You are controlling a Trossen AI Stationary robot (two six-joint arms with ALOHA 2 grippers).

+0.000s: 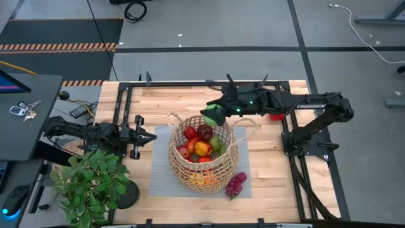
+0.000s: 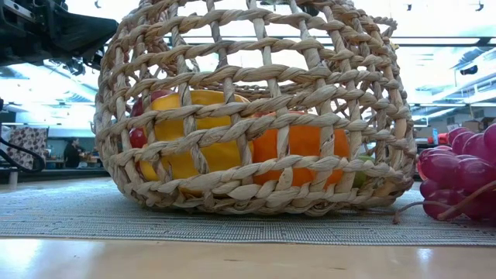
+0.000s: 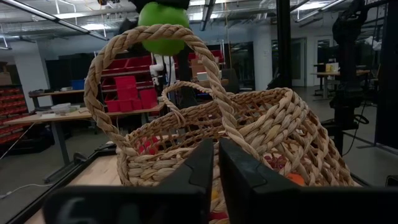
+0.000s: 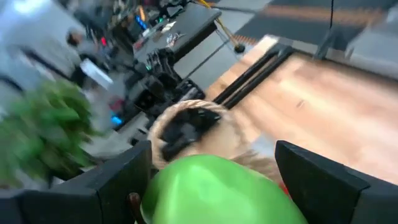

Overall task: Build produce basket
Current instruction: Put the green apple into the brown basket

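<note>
1. Spanning most of the high view, the bench is pale planked wood framed by black rails, with a grey ribbed mat at its middle.
2. Right arm: dark, reaching across the far side of the bench; white lettering on its link reads "TROSSEN", the only legible writing.
3. Potted plant: leafy green, at the bench's near left corner.
4. Basket: round, open-weave tan wicker with two loop handles, standing on the mat. The low view shows thick twisted strands with orange and yellow fruit behind them, which the overhead view partly hides.
5. Produce: red, yellow and green pieces heaped inside the basket.
6. Grapes: a purple cluster on the mat just beside the basket's near right side.
7. Right claw: over the basket's far rim, fingers spread around a lobed green bell pepper that it pinches; the left wrist view shows this pepper above a handle.
8. Left claw: pressed together, empty, left of the basket.
</note>
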